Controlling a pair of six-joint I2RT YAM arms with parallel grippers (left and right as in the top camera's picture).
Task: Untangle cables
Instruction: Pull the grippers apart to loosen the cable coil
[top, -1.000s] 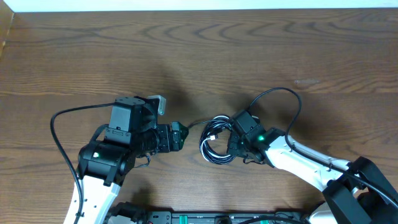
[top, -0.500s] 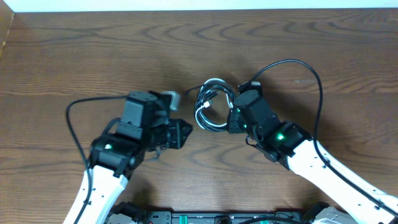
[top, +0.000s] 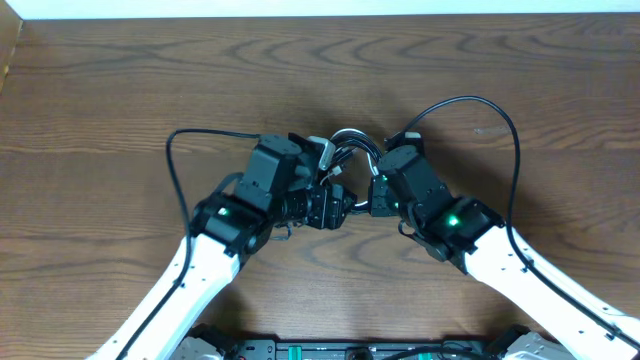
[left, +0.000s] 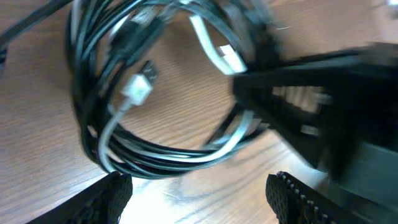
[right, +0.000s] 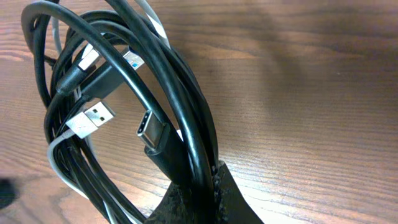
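Note:
The cables are one tangled coil of black cords with a white cord and several USB plug ends, lying between my two arms. My right gripper is shut on the black strands at the coil's right side; the right wrist view shows the strands pinched between its fingers. My left gripper is open at the coil's left-near side. In the left wrist view its fingers straddle bare wood just below the coil, holding nothing, and the image is blurred.
The wooden table runs to a pale far edge. Thick black arm leads loop beside each arm, one on the left and one on the right. The right gripper's body fills the right of the left wrist view.
My right gripper carried the coil away from the near edge, then stayed put. My left arm swung right and forward until its open gripper reached the coil.

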